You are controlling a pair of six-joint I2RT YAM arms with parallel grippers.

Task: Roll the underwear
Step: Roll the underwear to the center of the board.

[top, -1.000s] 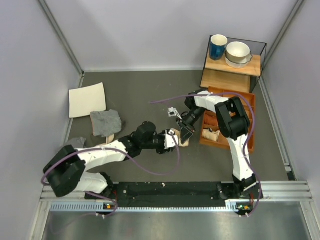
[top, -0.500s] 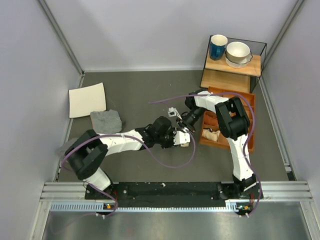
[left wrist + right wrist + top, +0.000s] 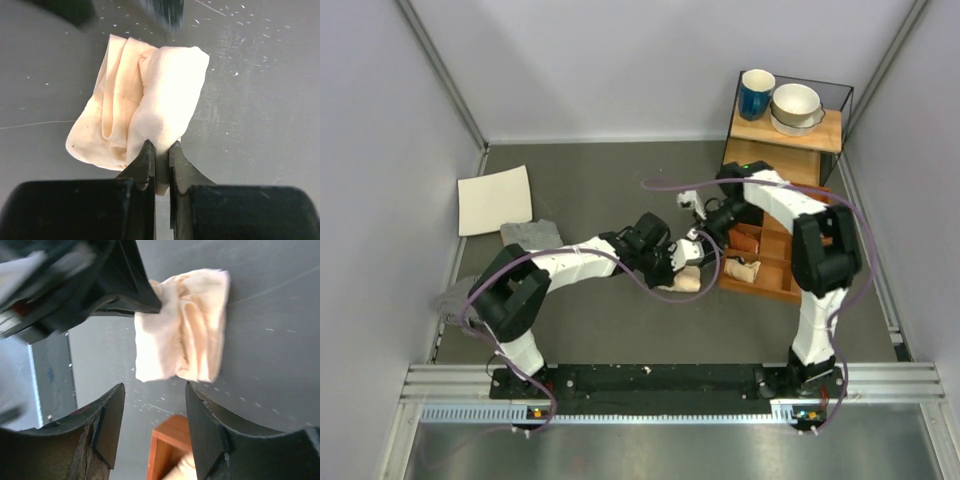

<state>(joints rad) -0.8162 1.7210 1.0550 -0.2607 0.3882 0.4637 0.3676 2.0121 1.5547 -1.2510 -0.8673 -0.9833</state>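
Resting on the worktop (image 3: 600,190), right of centre toward the near edge: underwear (image 3: 150,95), already bundled into a loose, uneven roll; probably mostly done, tightening left. Left gripper (image 3: 161,152) jaws pinched on its edge; right gripper (image 3: 154,390) jaws apart, hovering.

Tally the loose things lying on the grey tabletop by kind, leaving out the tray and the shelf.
Peach underwear: 1
Grey cloths: 2, one beside the paper, one at the left edge
White paper sheet: 1
Total: 4
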